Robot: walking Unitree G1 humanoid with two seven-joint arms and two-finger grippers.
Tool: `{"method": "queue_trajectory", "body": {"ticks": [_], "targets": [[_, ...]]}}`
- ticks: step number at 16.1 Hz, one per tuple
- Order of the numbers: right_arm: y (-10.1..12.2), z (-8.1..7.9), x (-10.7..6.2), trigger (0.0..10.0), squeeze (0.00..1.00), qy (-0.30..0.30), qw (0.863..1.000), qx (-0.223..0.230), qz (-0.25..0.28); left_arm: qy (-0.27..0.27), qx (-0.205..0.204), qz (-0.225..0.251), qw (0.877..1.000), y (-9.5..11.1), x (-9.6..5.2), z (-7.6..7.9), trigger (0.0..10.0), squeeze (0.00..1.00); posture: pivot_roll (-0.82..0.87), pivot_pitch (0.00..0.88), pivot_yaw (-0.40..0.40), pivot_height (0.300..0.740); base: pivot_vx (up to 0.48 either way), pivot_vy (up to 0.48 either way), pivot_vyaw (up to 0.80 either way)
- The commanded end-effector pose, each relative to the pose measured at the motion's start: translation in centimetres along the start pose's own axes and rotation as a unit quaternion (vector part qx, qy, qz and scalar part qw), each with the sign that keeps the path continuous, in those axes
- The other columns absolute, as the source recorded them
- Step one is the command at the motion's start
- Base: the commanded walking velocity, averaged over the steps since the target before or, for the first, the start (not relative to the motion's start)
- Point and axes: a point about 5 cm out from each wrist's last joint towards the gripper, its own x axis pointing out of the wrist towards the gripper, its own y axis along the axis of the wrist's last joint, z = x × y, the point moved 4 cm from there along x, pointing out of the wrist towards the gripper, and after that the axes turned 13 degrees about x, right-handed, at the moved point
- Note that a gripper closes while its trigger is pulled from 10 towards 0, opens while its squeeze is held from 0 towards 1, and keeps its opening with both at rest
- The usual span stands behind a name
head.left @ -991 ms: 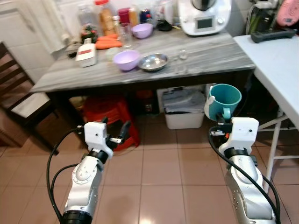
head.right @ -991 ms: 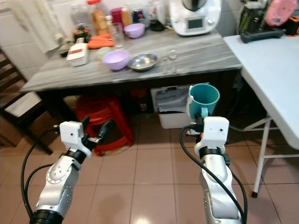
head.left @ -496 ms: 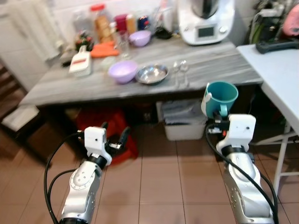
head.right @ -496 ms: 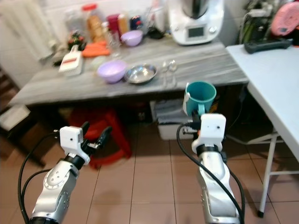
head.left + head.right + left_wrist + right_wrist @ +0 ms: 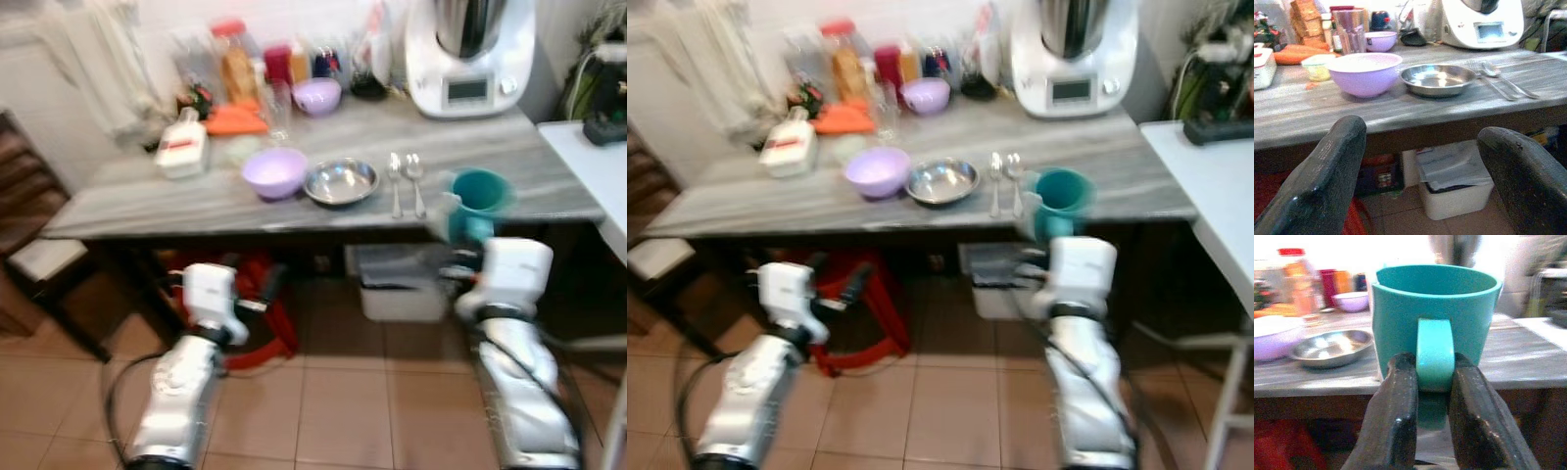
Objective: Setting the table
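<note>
The right gripper (image 5: 1432,382) is pinching the handle of an upright teal cup (image 5: 1435,318), holding it at the front edge of the grey table (image 5: 196,191), near a spoon, a fork and a steel bowl (image 5: 340,181). The left gripper (image 5: 1420,181) is hanging spread apart, in front of the table edge.

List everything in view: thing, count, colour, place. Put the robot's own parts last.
Table: 1, grey, across the view.
Bowls: 2, lilac; one mid-table, one at the back.
Metal dish: 1, silver, beside the near bowl.
Spoon and fork: 1 each, silver, beside the dish.
Kitchen machine: 1, white, back right.
Carrots: orange, back left.
Stool: 1, red, under the table.
Storage box: 1, white, under the table.
Mug: 1, teal, held by its handle at the table edge.
Left claw: open, before the table.
Right claw: shut on the mug handle.
</note>
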Motion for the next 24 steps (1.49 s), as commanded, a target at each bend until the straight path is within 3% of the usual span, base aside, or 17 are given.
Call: {"method": "queue_trajectory", "body": {"ticks": [1,3,7,18,20,22,24], "targets": [[0.9,0.5,0.2,10.0,0.00,-0.009,1.000,-0.004,0.017,-0.003,0.002,0.007,1.000,0.6,0.4,0.2,10.0,0.00,-0.11,0.000,0.140,0.740,0.424,0.000,0.00],[1.8,0.3,0.5,10.0,0.00,-0.004,0.999,-0.014,0.035,-0.004,-0.003,0.018,1.000,1.6,0.7,0.3,10.0,0.00,-0.11,0.000,0.137,0.740,0.412,0.000,0.27],[1.9,0.1,0.8,10.0,0.00,-0.003,0.999,-0.011,0.038,-0.004,-0.004,0.017,1.000,1.5,0.8,0.4,10.0,0.00,-0.11,0.000,0.136,0.740,0.412,0.000,0.72],[2.0,0.3,0.7,10.0,0.00,-0.012,0.999,-0.009,0.042,-0.012,-0.013,0.000,1.000,1.0,0.3,0.9,10.0,0.00,-0.11,0.000,0.133,0.740,0.387,0.000,0.00],[2.3,0.6,1.0,10.0,0.00,-0.009,0.999,-0.015,0.043,-0.012,-0.020,0.002,1.000,0.8,-0.4,0.6,10.0,0.00,-0.11,0.000,0.127,0.740,0.000,0.000,0.00],[3.2,0.9,1.3,10.0,0.00,0.003,0.997,-0.050,0.061,-0.031,-0.020,-0.005,0.999,0.0,-1.6,0.5,10.0,0.00,-0.11,0.000,0.128,0.740,0.000,0.000,0.00],[3.4,2.1,1.7,10.0,0.00,-0.016,0.998,-0.029,0.054,-0.055,-0.030,-0.012,0.998,-0.6,-2.5,0.9,10.0,0.00,-0.12,0.000,0.121,0.740,0.000,0.000,0.00]]}}
